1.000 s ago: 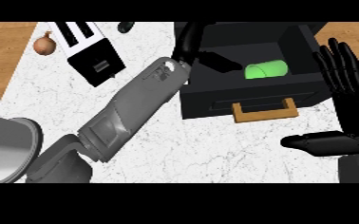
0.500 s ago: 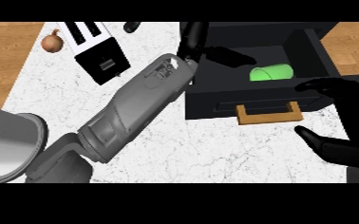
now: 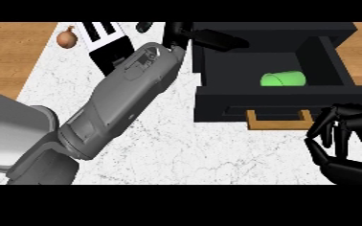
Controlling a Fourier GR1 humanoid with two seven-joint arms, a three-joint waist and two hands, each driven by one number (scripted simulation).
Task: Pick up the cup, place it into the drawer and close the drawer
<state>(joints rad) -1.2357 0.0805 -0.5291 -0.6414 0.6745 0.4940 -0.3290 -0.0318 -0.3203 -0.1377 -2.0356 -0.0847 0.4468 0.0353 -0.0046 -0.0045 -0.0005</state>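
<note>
The green cup (image 3: 283,79) lies on its side inside the open black drawer (image 3: 268,100), right of its middle, with nothing touching it. My left forearm crosses the counter diagonally. My left hand (image 3: 206,37) is open, its fingers stretched over the drawer's back left corner, well apart from the cup. My right hand (image 3: 338,141) is at the lower right, just below and right of the drawer's wooden handle (image 3: 278,120). Its fingers (image 3: 331,117) are loosely bent near the handle's right end and hold nothing.
A brown onion (image 3: 66,37) lies at the far left on the marble counter (image 3: 184,143). A black and white block (image 3: 106,45) sits behind my left forearm. A grey rounded object (image 3: 21,129) fills the lower left edge. Wooden surface (image 3: 17,62) borders the left.
My right hand came down from upright at the right edge to just below the drawer front, with its fingers now bent. My left hand stays over the drawer's back corner. The cup has not moved.
</note>
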